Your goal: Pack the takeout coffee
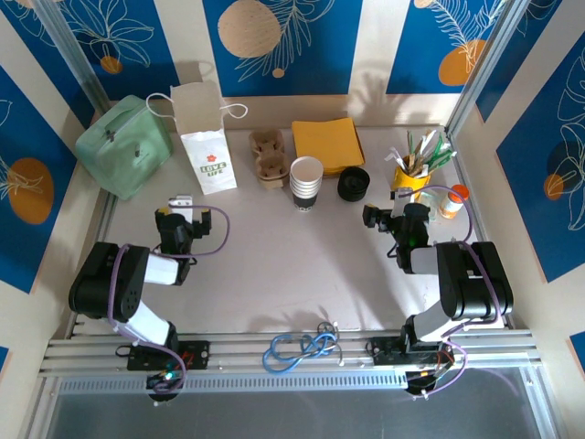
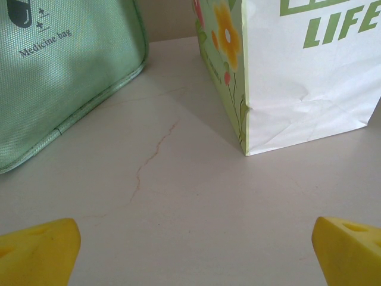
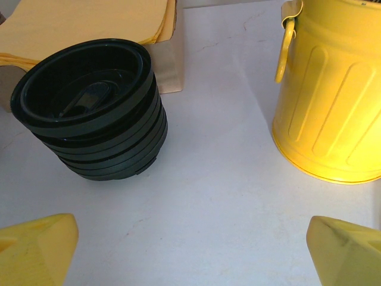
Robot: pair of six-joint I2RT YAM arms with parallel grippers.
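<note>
Yellow fingertips of right gripper spread wide, clamped on nothing. Same on left gripper: pads far apart over bare table, nothing between.

Just ahead of right gripper, slightly left: stack of black lids, upright, hollow side up, close against yellow napkins. Ahead to its right, yellow tin bucket.

Seen from above, stack of paper cups upright just left of lids, nearer right arm than left. Cardboard cup carrier just beyond, further left.

Straight ahead of left gripper: white paper bag, standing, green medicine bag near it, apart.

Both arms folded low, grippers aimed toward back wall. Probably cups and lids for right arm, bag for left. Nothing packed yet.
</note>
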